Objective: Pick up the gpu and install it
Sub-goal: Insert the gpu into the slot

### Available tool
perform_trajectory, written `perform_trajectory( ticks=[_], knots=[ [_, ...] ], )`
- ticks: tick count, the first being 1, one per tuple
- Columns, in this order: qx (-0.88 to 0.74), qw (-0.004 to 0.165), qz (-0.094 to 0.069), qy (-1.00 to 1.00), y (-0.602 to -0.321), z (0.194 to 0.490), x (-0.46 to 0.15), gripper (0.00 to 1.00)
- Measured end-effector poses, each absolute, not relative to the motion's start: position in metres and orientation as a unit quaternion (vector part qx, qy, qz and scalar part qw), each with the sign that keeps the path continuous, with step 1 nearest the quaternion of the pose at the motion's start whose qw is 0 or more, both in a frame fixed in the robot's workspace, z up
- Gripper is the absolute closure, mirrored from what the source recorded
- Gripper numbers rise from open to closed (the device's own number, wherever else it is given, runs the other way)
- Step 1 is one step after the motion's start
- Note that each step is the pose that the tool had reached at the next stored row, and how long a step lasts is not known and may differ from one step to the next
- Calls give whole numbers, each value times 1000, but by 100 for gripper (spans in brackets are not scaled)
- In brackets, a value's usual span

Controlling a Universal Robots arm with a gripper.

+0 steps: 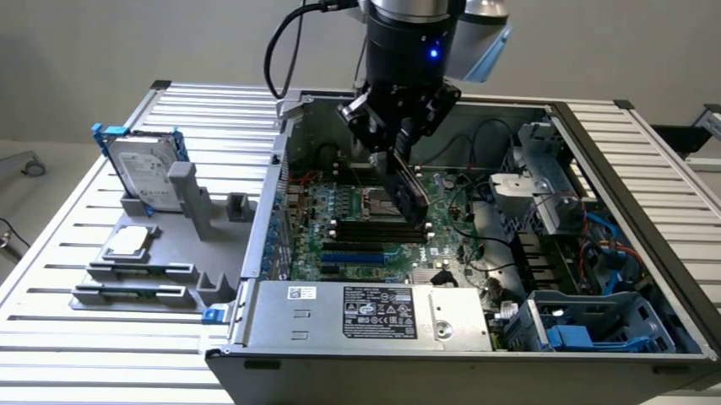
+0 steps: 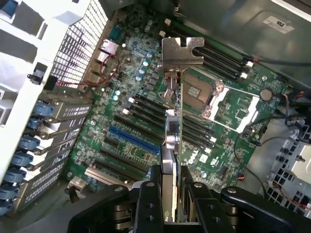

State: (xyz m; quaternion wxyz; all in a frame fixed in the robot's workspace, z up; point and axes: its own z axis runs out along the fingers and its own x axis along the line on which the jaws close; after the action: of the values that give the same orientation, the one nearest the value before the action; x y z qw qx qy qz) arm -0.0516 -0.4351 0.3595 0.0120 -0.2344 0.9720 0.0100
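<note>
- The gpu (image 1: pixel 409 192) hangs edge-on inside the open computer case (image 1: pixel 451 377), low over the motherboard (image 1: pixel 338 207).
- The gripper (image 1: pixel 397 139) has its fingers (image 2: pixel 148 204) clamped on the card's upper edge.
- The card's silver bracket (image 2: pixel 182 51) sits at the end away from the gripper.
- A hard drive (image 1: pixel 147 173) stands outside the case, on the exterior view's left.
</note>
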Motion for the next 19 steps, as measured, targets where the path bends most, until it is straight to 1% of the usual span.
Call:
perform_trajectory(
  ticks=[9,19],
  knots=[
    [-313,13,18,950,-435,354,-52,74],
    [-398,15,18,917,-435,353,-52,74]
  ],
)
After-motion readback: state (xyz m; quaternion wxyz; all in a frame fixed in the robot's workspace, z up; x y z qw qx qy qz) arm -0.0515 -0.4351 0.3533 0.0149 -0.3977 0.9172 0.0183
